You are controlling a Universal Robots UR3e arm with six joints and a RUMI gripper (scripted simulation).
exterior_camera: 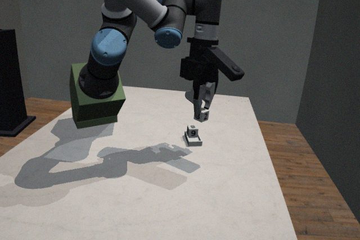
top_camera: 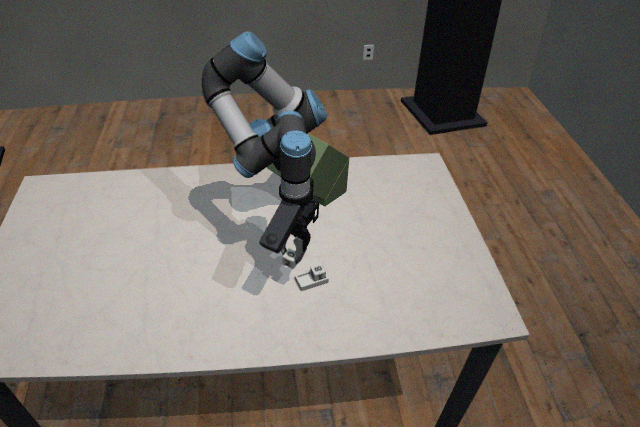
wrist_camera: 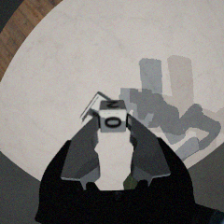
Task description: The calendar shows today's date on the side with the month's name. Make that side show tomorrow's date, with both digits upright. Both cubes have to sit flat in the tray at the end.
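My gripper (exterior_camera: 202, 114) is shut on a white digit cube (exterior_camera: 204, 115) and holds it in the air above the table, up and a little to the side of the tray. The held cube shows a 2 in the exterior view and a 0 toward the wrist camera (wrist_camera: 113, 121). It also shows in the top view (top_camera: 289, 257). The small white tray (exterior_camera: 193, 140) lies on the table below. A second cube (exterior_camera: 192, 131) (top_camera: 317, 271) sits in the tray's far slot and shows a 9 on its front and an 8 on top. The tray's near slot is empty.
The arm's green base block (exterior_camera: 94, 98) stands at the back of the table. A tall black pedestal (top_camera: 457, 45) stands on the wooden floor behind the table. The table's right edge (exterior_camera: 270, 155) is some way from the tray.
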